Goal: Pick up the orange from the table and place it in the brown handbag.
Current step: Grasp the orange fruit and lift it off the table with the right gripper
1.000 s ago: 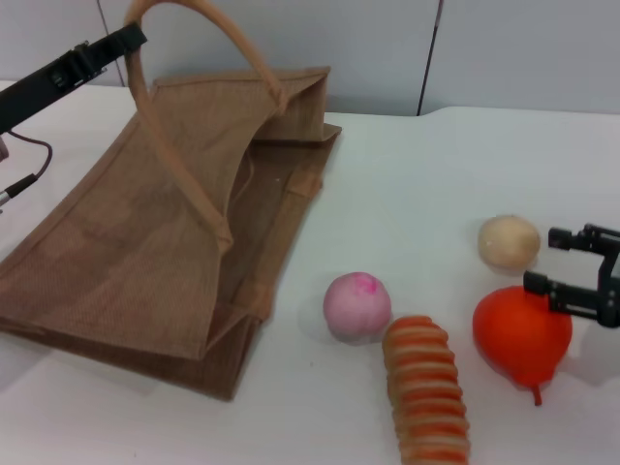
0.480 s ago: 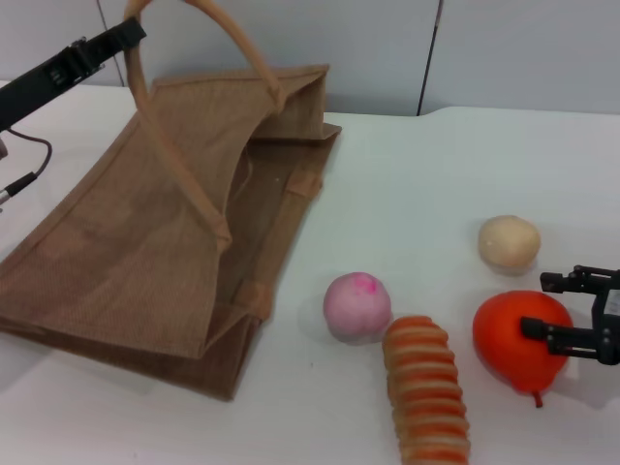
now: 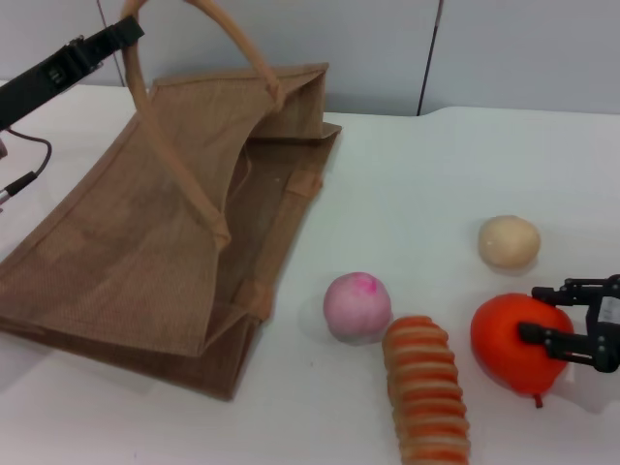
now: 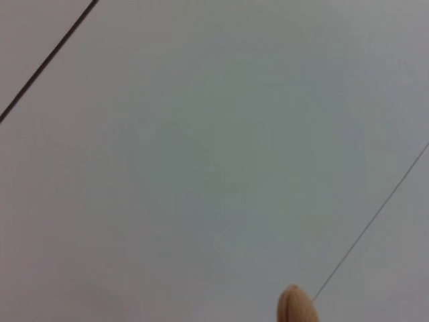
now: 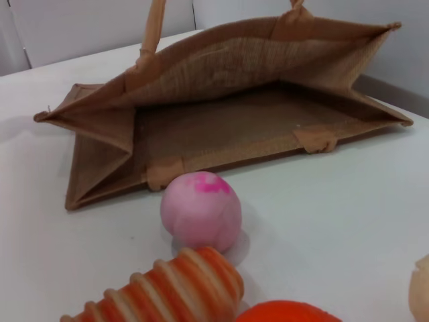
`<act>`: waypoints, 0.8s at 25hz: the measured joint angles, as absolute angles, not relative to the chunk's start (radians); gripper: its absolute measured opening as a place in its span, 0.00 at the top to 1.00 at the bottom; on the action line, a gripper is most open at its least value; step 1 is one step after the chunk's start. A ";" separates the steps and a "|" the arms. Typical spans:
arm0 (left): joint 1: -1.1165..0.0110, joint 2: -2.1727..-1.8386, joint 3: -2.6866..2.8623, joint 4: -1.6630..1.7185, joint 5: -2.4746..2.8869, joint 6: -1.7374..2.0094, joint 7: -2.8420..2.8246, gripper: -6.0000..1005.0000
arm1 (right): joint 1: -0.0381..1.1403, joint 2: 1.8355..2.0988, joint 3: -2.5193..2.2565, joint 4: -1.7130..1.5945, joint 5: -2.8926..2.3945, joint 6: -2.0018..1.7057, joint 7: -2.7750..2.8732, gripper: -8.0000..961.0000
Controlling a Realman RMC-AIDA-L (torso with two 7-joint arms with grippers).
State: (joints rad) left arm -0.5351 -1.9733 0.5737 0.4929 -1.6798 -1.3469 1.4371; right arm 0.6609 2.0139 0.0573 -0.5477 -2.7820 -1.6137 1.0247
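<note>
The orange (image 3: 509,347) lies on the white table at the near right, its stemmed tip pointing to the front; its top edge shows in the right wrist view (image 5: 288,314). My right gripper (image 3: 531,312) is open, with its black fingers (image 3: 562,289) astride the orange's right side. The brown handbag (image 3: 145,232) lies at the left with its mouth facing the fruits; the right wrist view looks into the handbag's open mouth (image 5: 234,127). My left gripper (image 3: 121,37) holds one loop handle (image 3: 165,145) up at the far left, keeping the mouth open.
A pink ball (image 3: 356,306) and an orange-and-cream ribbed roll (image 3: 426,402) lie between the orange and the bag. A pale beige ball (image 3: 509,241) sits just beyond the orange. A grey wall stands behind the table. A cable (image 3: 19,179) hangs at the left edge.
My right gripper has come down and toward the near edge, from beside the beige ball to astride the orange. The orange shifted very slightly left. The left arm and bag have not moved.
</note>
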 joint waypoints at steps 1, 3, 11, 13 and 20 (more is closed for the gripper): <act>-0.535 -1.973 0.574 0.493 -1.680 -1.347 1.437 0.87 | 0.661 2.014 0.057 -0.548 -2.782 -1.614 1.025 0.26; -0.535 -1.973 0.574 0.492 -1.680 -1.347 1.437 0.87 | 0.661 2.015 0.057 -0.548 -2.782 -1.614 1.025 0.31; -0.535 -1.973 0.574 0.491 -1.680 -1.347 1.437 0.87 | 0.661 2.016 0.057 -0.548 -2.782 -1.603 1.016 0.56; -0.536 -1.973 0.574 0.491 -1.680 -1.347 1.437 0.87 | 0.664 2.016 0.058 -0.547 -2.780 -1.587 1.016 0.61; -0.543 -1.973 0.575 0.490 -1.680 -1.354 1.438 0.87 | 0.672 2.019 0.066 -0.546 -2.746 -1.581 0.996 0.69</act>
State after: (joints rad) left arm -0.5428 -1.9726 0.5747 0.4895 -1.6802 -1.3544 1.4378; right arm 0.6716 2.0195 0.0657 -0.5460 -2.7463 -1.5812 0.9960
